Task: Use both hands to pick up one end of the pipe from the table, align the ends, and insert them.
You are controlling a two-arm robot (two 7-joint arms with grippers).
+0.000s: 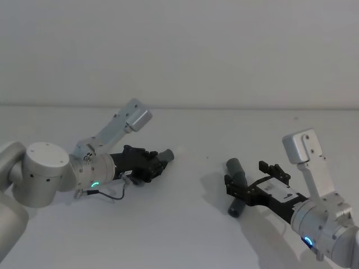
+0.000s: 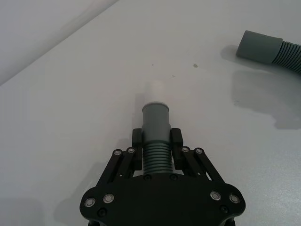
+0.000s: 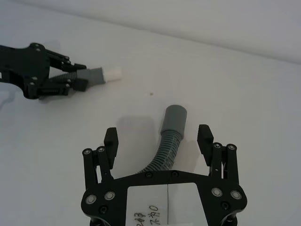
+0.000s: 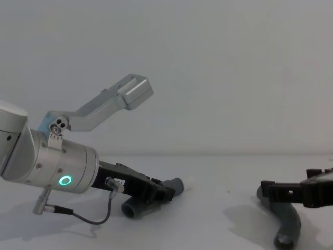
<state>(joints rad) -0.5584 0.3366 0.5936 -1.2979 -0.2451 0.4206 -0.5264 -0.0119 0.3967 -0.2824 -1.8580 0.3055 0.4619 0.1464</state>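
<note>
One ribbed grey hose piece (image 2: pixel 155 157) ends in a narrow cuff with a white tip (image 2: pixel 154 90). The left gripper (image 2: pixel 156 139) pinches its ribs, reaching low and nearly level over the table (image 1: pixel 185 230). The other hose piece (image 3: pixel 175 120), with a wider plain cuff, lies on the table inside the right gripper (image 3: pixel 158 135), whose fingers are spread clear of it. The chest view shows the first piece's rear end (image 4: pixel 136 209) drooping beneath the left gripper.

Quick count: two ribbed hose pieces, the white-tipped piece (image 2: pixel 155 117) and the plain-cuffed piece (image 3: pixel 175 120). Two grippers, left gripper (image 2: pixel 157 139) and right gripper (image 3: pixel 158 135), two fingers (image 3: pixel 111 139) each. One surface (image 1: pixel 185 224). Maybe three tiny specks (image 2: pixel 194 65), hard to tell.
</note>
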